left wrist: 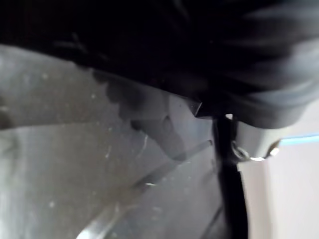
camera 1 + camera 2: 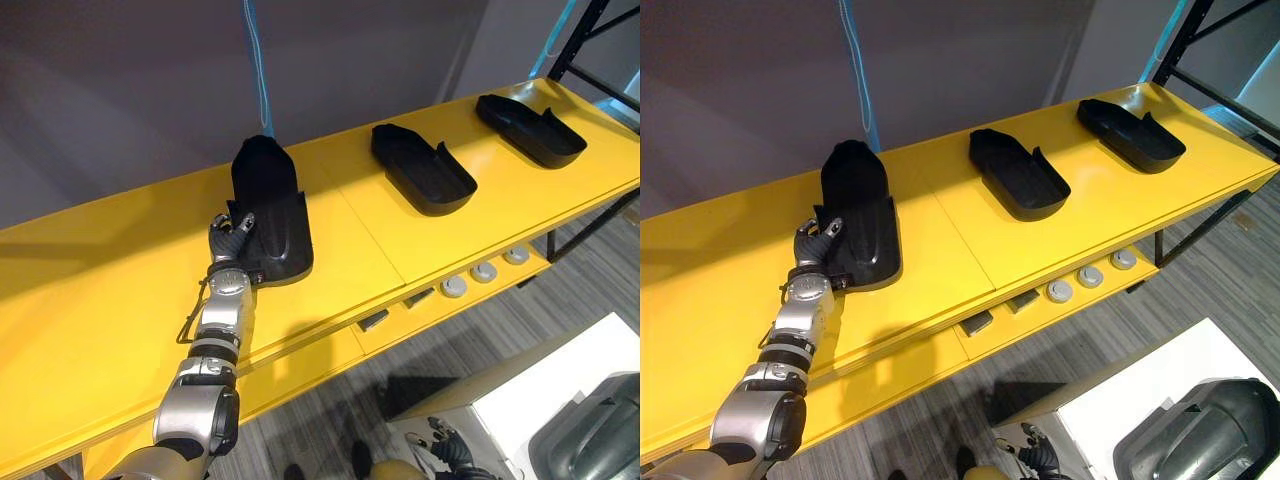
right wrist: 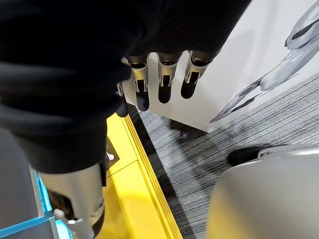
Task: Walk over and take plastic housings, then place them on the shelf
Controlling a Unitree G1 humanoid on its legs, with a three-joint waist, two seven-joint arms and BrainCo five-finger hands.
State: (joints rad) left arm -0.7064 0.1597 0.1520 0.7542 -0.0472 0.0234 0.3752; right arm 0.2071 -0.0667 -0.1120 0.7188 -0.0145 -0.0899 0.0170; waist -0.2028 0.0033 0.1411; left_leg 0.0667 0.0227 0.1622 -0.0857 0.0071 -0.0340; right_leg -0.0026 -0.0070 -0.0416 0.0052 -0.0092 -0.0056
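Three black plastic housings lie on the yellow shelf (image 2: 110, 290). The nearest housing (image 2: 272, 205) rests on the shelf's left part. My left hand (image 2: 228, 240) is at its left edge, fingers curled on the rim and thumb on the flange. Up close, the left wrist view looks onto the housing's dark surface (image 1: 164, 45). A second housing (image 2: 422, 168) and a third housing (image 2: 530, 128) lie further right. My right hand (image 3: 159, 79) hangs low beside the shelf's front edge, fingers straight and holding nothing.
A white table (image 2: 540, 400) at the lower right carries grey moulded parts (image 2: 590, 435). Three round grey discs (image 2: 485, 272) and small dark blocks (image 2: 373, 320) sit on the shelf's lower ledge. A black rack post (image 2: 580, 40) stands at the far right.
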